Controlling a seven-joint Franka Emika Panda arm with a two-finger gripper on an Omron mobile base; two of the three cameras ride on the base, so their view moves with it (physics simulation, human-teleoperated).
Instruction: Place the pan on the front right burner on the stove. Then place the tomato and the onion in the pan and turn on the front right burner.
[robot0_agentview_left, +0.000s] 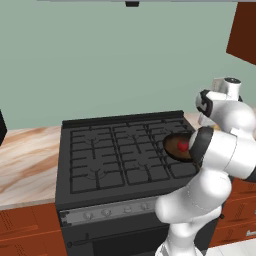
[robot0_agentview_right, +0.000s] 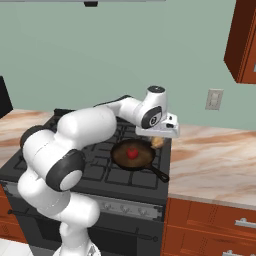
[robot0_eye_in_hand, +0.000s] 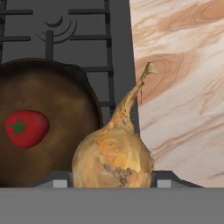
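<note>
The dark brown pan (robot0_agentview_right: 142, 159) rests on the front right burner (robot0_agentview_right: 116, 175) of the black stove (robot0_agentview_right: 60, 155), its black handle (robot0_agentview_right: 160, 174) pointing toward the front right. The red tomato (robot0_agentview_right: 132, 152) lies in the middle of the pan. My gripper (robot0_agentview_right: 159, 139) hangs just above the pan's right rim, shut on the tan onion (robot0_agentview_right: 158, 142). In the hand view the onion (robot0_eye_in_hand: 113, 157) sits between the fingertips (robot0_eye_in_hand: 164, 182), its pointed tip up, over the stove's right edge beside the pan (robot0_eye_in_hand: 65, 109) and tomato (robot0_eye_in_hand: 26, 127). From the left base view, pan (robot0_agentview_left: 172, 144) and tomato (robot0_agentview_left: 183, 146) peek out beside my arm.
A marble counter (robot0_agentview_right: 215, 160) runs right of the stove, another (robot0_agentview_left: 25, 160) on the left. Small knobs (robot0_agentview_right: 125, 209) line the silver front strip. The back right burner (robot0_eye_in_hand: 54, 24) lies beyond the pan. A wall outlet (robot0_agentview_right: 214, 99) and a red-brown upper cabinet (robot0_agentview_right: 245, 40) are at the right.
</note>
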